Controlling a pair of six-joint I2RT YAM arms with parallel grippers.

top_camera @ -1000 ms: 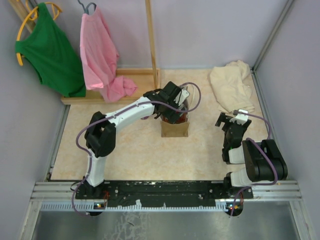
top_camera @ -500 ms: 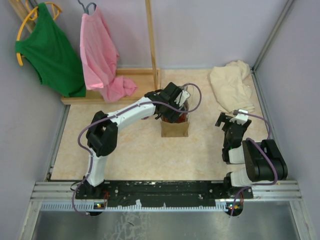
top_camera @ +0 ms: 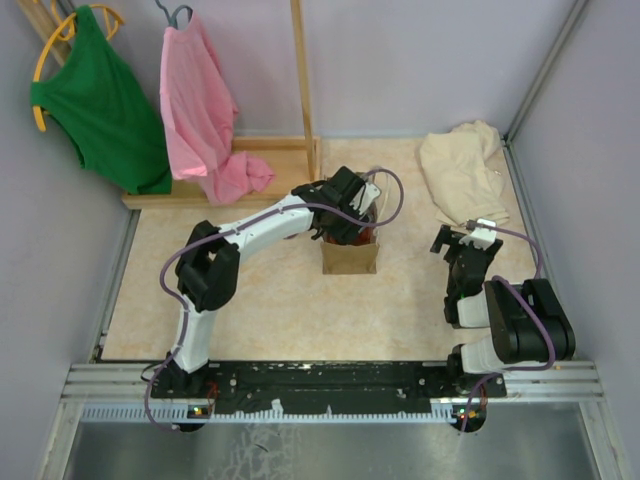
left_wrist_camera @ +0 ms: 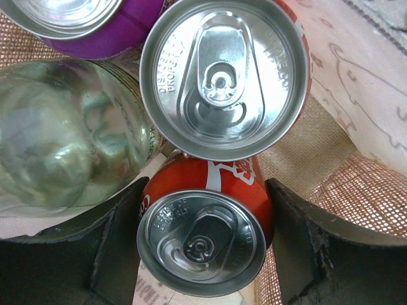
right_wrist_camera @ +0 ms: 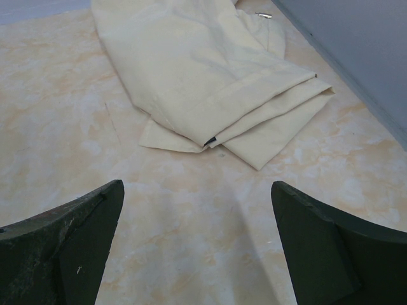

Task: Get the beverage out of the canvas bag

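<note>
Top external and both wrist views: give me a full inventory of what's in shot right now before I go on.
canvas bag: one, tan-brown, upright at table centre.
red cans: two, inside the bag; the second is lower in the left wrist view.
purple can: one, in the bag, top left of that view.
clear container: one, in the bag, beside the cans.
beige cloth: one, heaped at the far right corner.
green shirt: one, hanging far left.
pink shirt: one, hanging beside the green.
wooden rack: one, far edge.
table: one, pale marbled.
left gripper: in the bag, fingers either side of the lower red can; grip unclear.
right gripper: open, over bare table near the cloth.
</note>
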